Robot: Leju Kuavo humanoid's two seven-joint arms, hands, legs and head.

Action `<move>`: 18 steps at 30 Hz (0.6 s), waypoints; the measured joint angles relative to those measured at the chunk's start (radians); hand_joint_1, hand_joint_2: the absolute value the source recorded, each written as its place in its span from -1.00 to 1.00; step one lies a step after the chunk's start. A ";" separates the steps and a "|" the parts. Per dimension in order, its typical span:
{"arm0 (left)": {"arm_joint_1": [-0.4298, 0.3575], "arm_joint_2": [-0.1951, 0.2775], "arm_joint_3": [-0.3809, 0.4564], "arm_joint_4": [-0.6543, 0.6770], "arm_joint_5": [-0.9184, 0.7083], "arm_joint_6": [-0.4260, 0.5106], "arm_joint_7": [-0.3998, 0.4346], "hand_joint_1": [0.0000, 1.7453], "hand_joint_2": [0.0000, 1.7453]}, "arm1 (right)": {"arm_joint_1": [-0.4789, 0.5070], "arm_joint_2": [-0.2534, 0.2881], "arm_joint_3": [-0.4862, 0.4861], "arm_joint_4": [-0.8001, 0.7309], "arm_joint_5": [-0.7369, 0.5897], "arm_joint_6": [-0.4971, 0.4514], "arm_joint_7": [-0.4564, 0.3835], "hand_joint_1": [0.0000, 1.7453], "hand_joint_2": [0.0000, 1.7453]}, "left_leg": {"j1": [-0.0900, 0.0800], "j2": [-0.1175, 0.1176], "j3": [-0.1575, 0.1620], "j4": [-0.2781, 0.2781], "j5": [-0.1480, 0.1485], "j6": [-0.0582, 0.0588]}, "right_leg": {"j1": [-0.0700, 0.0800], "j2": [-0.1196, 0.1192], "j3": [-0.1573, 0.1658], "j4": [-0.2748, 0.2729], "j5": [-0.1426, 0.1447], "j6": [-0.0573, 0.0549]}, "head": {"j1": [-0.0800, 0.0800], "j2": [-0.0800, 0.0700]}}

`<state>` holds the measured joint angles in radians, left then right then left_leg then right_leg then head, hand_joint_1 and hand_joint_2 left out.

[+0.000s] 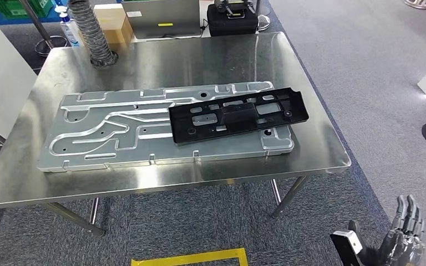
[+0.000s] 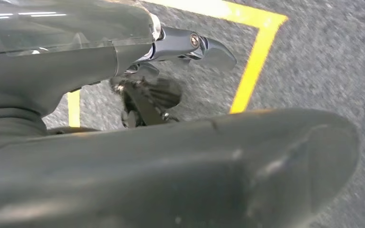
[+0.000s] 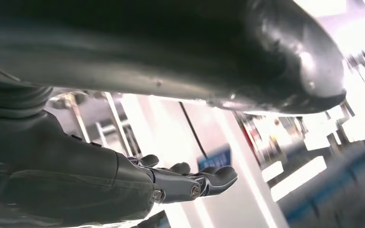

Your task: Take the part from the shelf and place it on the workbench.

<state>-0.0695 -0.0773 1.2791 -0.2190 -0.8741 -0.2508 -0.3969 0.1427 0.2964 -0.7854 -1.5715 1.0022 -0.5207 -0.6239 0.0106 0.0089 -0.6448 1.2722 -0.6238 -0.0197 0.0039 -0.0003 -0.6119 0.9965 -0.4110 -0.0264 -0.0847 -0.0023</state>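
Right hand: the right hand (image 1: 402, 235) is seen low at the near right, below the table's level and over the carpet; its fingers (image 1: 407, 213) are stretched out and spread, and nothing is held or touched.
Right hand, wrist view: the fingers (image 3: 204, 180) are shown extended and free, with bright blurred background behind them.
Left hand: the left hand (image 2: 171, 71) is seen over grey carpet and yellow floor tape (image 2: 254, 61); the fingers (image 2: 195, 47) are only partly shown, nothing is seen between them, and how far they are spread cannot be told.
Part: the black plastic part (image 1: 238, 114) is laid flat on the right half of the grey metal plate (image 1: 105, 133), slightly angled, its far right end reaching past the plate's edge.
Plate: it is laid lengthwise across the middle of the steel table (image 1: 161, 61).
Edges: a bare strip of table is left along the near edge and right edge.
Open room: grey carpet (image 1: 377, 66) is spread to the right of the table.
Far edge: a ribbed hose (image 1: 91, 30), a cardboard box (image 1: 111, 22) and a black case (image 1: 232, 19) are grouped there.
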 joint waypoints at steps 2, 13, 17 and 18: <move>-0.001 -0.001 0.000 0.000 -0.005 0.000 0.004 -1.00 -1.00 | -0.014 0.000 -0.048 0.080 0.051 0.010 -0.004 -1.00 -1.00 | 0.000 -0.001 0.102 -0.128 0.036 0.003 | 0.000 0.002 -0.025 0.004 0.020 0.005 | 0.000 0.000; -0.002 -0.015 -0.001 0.000 -0.043 0.014 0.032 -1.00 -1.00 | -0.123 -0.002 -0.357 0.776 0.375 -0.043 0.162 -1.00 -1.00 | -0.008 0.010 0.130 -0.299 0.160 0.056 | -0.010 0.005 -0.104 0.231 -0.152 0.059 | 0.000 0.000; -0.002 -0.015 -0.004 0.000 -0.066 0.016 0.049 -1.00 -1.00 | -0.144 -0.002 -0.374 0.984 0.477 0.087 0.432 -1.00 -1.00 | -0.008 0.017 0.060 -0.289 0.207 0.046 | -0.011 0.004 -0.007 0.230 -0.105 0.060 | 0.000 0.000; -0.002 -0.016 -0.005 0.000 -0.069 0.017 0.053 -1.00 -1.00 | -0.149 -0.002 -0.374 1.022 0.485 0.132 0.492 -1.00 -1.00 | -0.008 0.017 0.045 -0.283 0.216 0.041 | -0.010 0.003 0.057 0.154 -0.097 0.057 | 0.000 0.000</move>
<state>-0.0712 -0.0930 1.2743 -0.2186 -0.9435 -0.2342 -0.3435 -0.0061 0.2946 -1.1599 -0.5497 1.4869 -0.3886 -0.1315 0.0023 0.0257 -0.6001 0.9890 -0.4081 0.0215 -0.0066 0.0032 -0.5552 1.1505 -0.5082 0.0310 -0.0847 -0.0023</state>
